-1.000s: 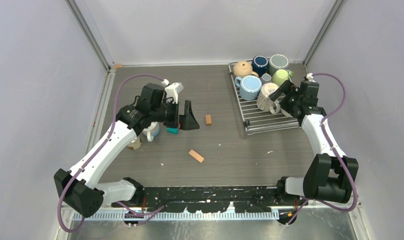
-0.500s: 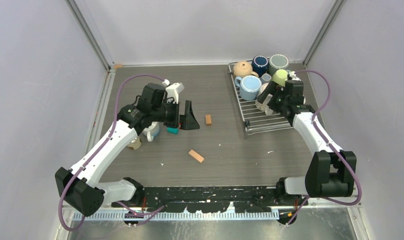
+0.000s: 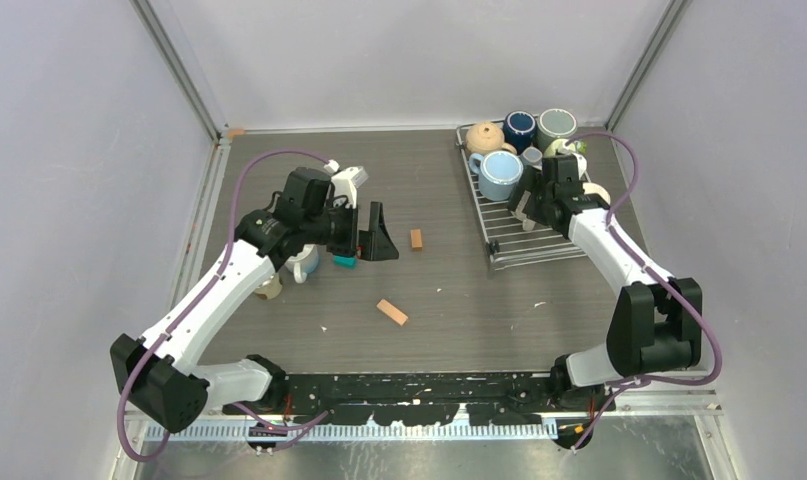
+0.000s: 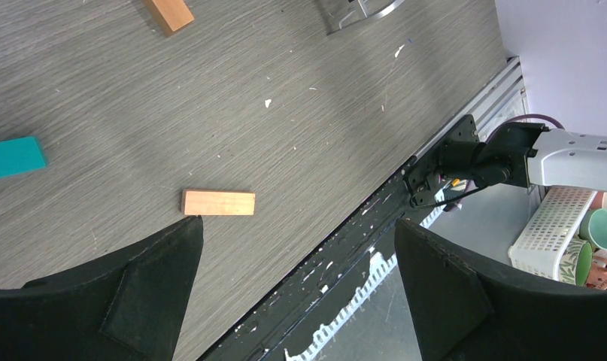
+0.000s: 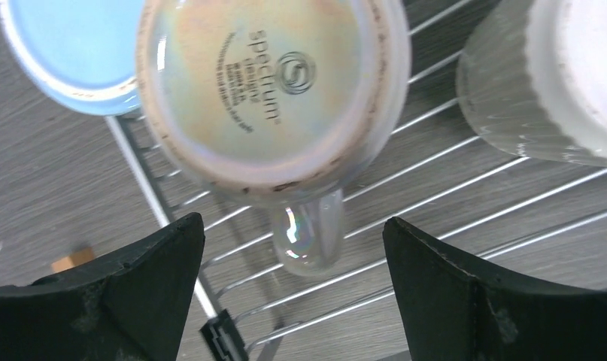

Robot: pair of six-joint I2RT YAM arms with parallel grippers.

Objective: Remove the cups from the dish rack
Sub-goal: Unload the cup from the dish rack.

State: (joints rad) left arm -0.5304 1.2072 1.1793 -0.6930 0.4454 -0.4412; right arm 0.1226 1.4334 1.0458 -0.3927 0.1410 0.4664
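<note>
1. Grey wood-grain counter point(image 3: 449, 290), pale walls point(image 3: 409, 50) on three sides.
2. Dish rack point(image 3: 539, 243) at the far right, cups point(image 3: 499, 172) clustered inside.
3. Left claw point(image 4: 296, 226) released above the counter; right claw point(image 5: 292, 219) released, straddling an upturned mug point(image 5: 270, 83).

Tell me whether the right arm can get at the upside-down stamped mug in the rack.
Probably yes. The right gripper hangs directly over the upside-down mug, jaws open wide, with the mug's handle between them. The light blue mug and the ribbed grey mug crowd its sides, so clearance looks tight.
</note>
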